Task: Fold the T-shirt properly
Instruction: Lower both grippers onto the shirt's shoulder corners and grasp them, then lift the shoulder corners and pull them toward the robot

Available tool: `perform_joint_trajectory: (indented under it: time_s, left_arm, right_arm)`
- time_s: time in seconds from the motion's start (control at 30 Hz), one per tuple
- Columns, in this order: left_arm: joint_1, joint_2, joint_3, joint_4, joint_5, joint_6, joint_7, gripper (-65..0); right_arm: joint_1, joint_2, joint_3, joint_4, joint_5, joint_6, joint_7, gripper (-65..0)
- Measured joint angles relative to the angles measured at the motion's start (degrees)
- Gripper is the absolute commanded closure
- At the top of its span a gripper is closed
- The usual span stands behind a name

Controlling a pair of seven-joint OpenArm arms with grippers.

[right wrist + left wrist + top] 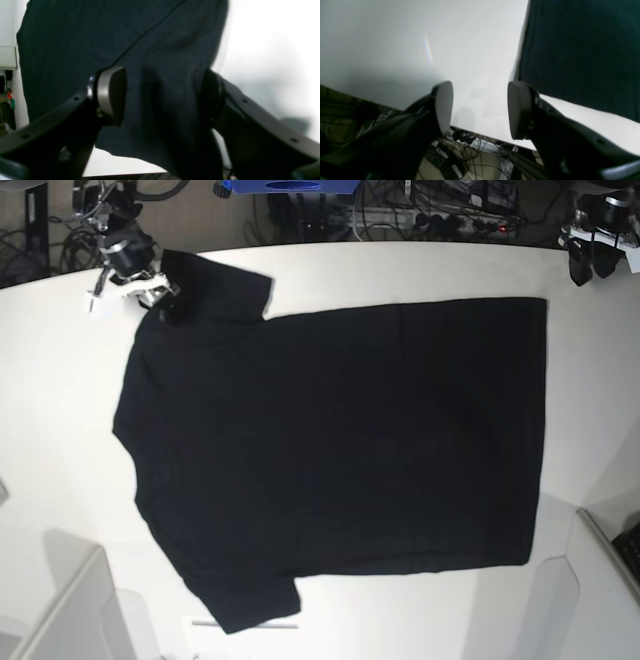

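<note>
Plain black short-sleeved cloth T-shirt [350,440]: lies spread broadly over the white tabletop [420,620], hem edge toward your left arm's side, near sleeve [225,285] beneath your right arm's side. Main body unfolded.

Right black-fingered gripper [163,97]: fingers parted above the sleeve and shoulder area; no firm pinch visible. Left black-fingered gripper [480,110]: fingers apart, nothing between them, beside the hem corner over bare tabletop.

Step in hand, as you judge it: lining up for the first fold. Next, you need to bring the left fingers over to the hem corner, lower both, and pinch the same long edge before lifting together.
</note>
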State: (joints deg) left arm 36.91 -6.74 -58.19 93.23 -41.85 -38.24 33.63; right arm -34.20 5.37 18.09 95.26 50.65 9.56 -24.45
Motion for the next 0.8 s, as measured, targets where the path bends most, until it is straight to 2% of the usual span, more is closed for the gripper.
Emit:
perform_joint_trajectory:
  time_s: [0.1,0.17,0.2,0.43,0.6,0.8]
  left_arm:
    - [-1.3,0.1,0.0,-1.6,-0.3,-0.4,-0.2,-32.7]
    - [-2.3,0.2,0.0,-3.4,0.0,-0.4,-0.1,-32.7]
    - [-2.4,0.2,0.0,-4.0,0.0,-0.4,-0.1,-32.7]
    - [-5.0,0.2,0.2,-7.1,0.2,-0.2,0.0,-32.7]
    - [-5.5,0.1,7.4,-7.1,0.2,0.2,0.1,-32.7]
    - [-7.5,0.0,10.6,-9.0,-0.4,0.2,-1.5,-32.7]
  right_arm:
    - [0.0,0.1,0.0,-0.4,-0.1,-0.2,-1.1,-15.6]
    - [-0.1,0.0,0.0,-0.5,-0.5,-0.8,-2.0,-2.1]
    - [-0.2,-0.1,-0.1,-0.5,-0.4,-1.0,-2.4,0.0]
    - [-0.2,-0.2,-0.3,-0.6,-0.1,-1.0,-2.6,0.0]
    - [-0.2,-0.2,-0.4,-0.6,-0.1,-1.0,-2.6,0.0]
    - [-0.2,-0.2,-0.4,-0.6,-0.1,-1.0,-2.7,0.0]
